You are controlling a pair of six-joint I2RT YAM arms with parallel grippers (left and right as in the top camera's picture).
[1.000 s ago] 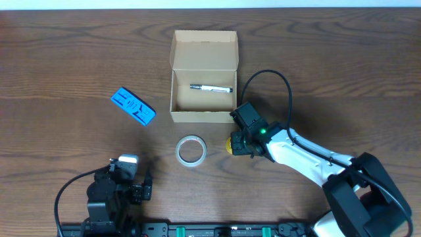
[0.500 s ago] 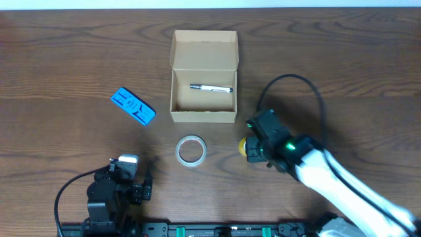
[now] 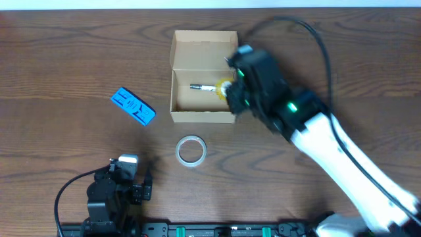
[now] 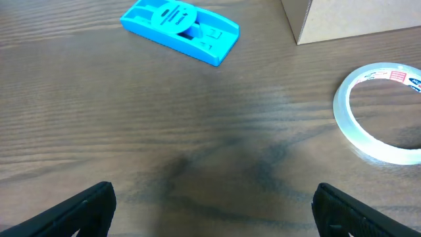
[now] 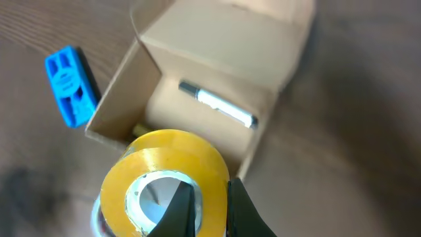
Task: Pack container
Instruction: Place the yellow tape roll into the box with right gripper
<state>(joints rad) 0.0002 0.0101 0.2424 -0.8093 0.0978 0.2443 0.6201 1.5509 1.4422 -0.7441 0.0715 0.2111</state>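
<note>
**Hovering over the open container (image 3: 204,56)**

Wood-grain table (image 3: 66,52) fills all three views. Overhead, the white right arm (image 3: 342,151) crosses from the near right corner up to the container. The container sits at the far middle of the table, its flap lid standing open on the far side. The left wrist view catches only one plain outer corner of it and nothing of the inside.

The left hand (image 4: 220,217) sits low at the near left edge, its fingers spread wide with nothing between them.

A blue plastic piece (image 3: 133,106) lies to the left of the container, well apart from it. A clear tape roll (image 3: 191,150) lies flat on the near side of the box, near it but not touching.

The right hand (image 5: 210,207) is clenched on a yellow tape roll (image 5: 164,168), with one finger through the hole and one outside the wall. Overhead shows only a sliver of yellow by the box's right wall. The right wrist view shows most of the roll held up over the container's edge.

A pen (image 3: 202,87) lies across the container's floor. It shows overhead and from the right wrist, but the box wall hides it from the left wrist view.
</note>
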